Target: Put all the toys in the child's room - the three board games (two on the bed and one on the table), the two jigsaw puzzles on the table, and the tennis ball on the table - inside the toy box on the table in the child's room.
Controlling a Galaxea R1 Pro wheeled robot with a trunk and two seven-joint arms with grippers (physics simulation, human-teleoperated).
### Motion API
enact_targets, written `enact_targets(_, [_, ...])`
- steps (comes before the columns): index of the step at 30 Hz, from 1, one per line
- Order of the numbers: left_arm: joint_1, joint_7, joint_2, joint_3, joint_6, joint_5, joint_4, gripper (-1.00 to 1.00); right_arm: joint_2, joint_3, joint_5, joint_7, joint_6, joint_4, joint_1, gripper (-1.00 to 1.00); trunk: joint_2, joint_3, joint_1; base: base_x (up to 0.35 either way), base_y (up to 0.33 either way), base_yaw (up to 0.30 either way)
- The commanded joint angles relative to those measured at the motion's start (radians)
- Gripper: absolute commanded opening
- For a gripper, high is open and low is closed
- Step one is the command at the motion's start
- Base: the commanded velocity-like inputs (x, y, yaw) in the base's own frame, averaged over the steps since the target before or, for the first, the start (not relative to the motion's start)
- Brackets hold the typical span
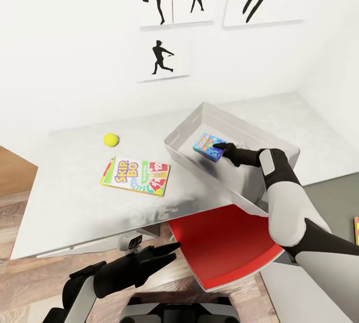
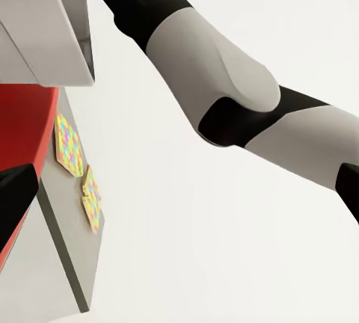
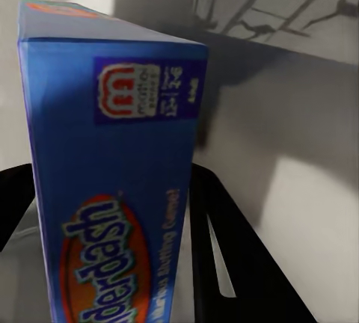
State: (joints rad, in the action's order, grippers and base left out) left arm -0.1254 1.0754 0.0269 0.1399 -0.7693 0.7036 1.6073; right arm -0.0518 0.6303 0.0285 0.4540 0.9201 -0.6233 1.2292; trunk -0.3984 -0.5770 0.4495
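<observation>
From the head camera, the right gripper reaches into the toy box at about two o'clock of centre, its fingers clamped on the small blue board game, which hangs tilted inside the box, above its floor as far as I can judge. On the table, the Skip-Bo game lies flat at nine o'clock of the box, with the tennis ball just beyond it at about eleven o'clock. A red chair seat sits under the table edge. The left gripper hovers low at seven o'clock, its fingers wide open and holding nothing.

The left wrist camera shows two jigsaw puzzles lying on a grey surface, and the right arm crossing above.

The right wrist camera shows the blue box face between the dark fingers, with the grey box wall behind.

The risk, as I judge it: released while tilted, the game could land on edge and lean against the wall, taking up room the wider boxes need.
</observation>
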Motion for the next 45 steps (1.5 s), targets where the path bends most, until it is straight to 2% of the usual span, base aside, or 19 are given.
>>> enact_targets(1, [0.000,-0.002,0.001,0.001,-0.007,0.007,0.000,1.00,-0.001,0.007,0.005,0.000,0.008,-0.001,0.002,-1.00,-0.002,-0.001,0.001,0.000,0.000,0.000])
enact_targets(15, [-0.001,-0.002,0.001,0.001,-0.007,0.007,0.000,1.00,-0.003,0.006,0.004,-0.001,0.008,0.007,0.014,-1.00,-0.002,-0.001,0.001,0.000,0.000,0.000])
enact_targets(16, [-0.001,-0.002,0.001,0.001,-0.007,0.007,0.000,1.00,-0.003,0.006,0.004,-0.001,0.008,0.007,0.015,1.00,-0.002,-0.001,0.001,0.000,0.000,0.000])
enact_targets(45, [-0.001,-0.002,0.002,0.001,-0.007,0.007,0.000,1.00,-0.002,0.005,0.004,-0.001,0.008,0.007,0.021,1.00,-0.002,-0.001,0.001,0.000,0.000,0.000])
